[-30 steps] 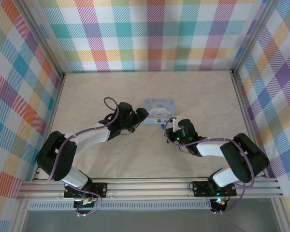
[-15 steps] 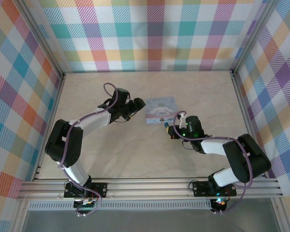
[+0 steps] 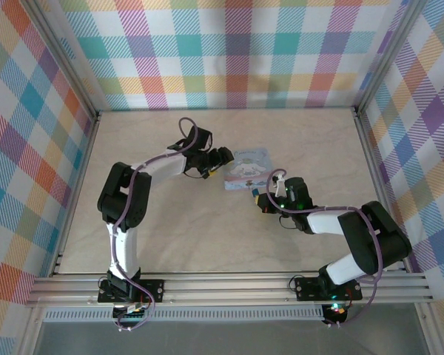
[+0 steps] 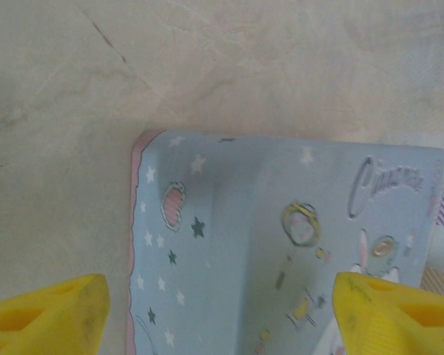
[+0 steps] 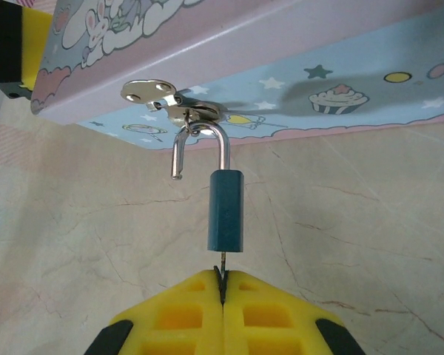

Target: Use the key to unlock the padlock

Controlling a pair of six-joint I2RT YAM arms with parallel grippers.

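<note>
Right wrist: right fingers [image 5: 205, 299] tight on slim key [image 5: 223, 260] below smooth blue padlock [image 5: 226, 211].

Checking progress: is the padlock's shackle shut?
No, on the padlock one shackle leg hangs free of the body.
</note>
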